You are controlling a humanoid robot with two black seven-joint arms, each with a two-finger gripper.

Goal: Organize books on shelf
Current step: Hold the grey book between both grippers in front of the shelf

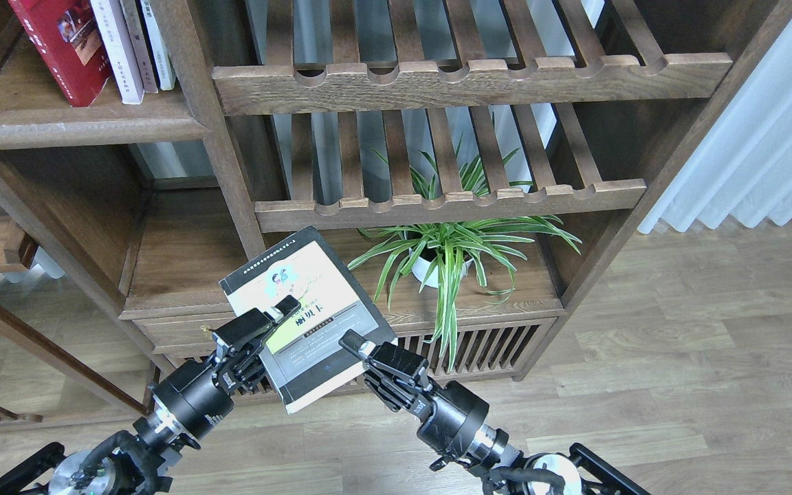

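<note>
The thick grey-black book with a yellow-green panel hangs tilted in the air in front of the bookcase, held between my two grippers. My left gripper is shut on its left side, with one finger lying across the cover. My right gripper is shut on its lower right edge. The red book and the pale lavender-white book stand leaning on the solid dark-brown shelf at the upper left, far above both grippers.
Thin books stand right of the pale one. Two slatted racks fill the middle bay. A potted spider plant stands below them. A wooden upright divides the bays. A white curtain hangs at the right.
</note>
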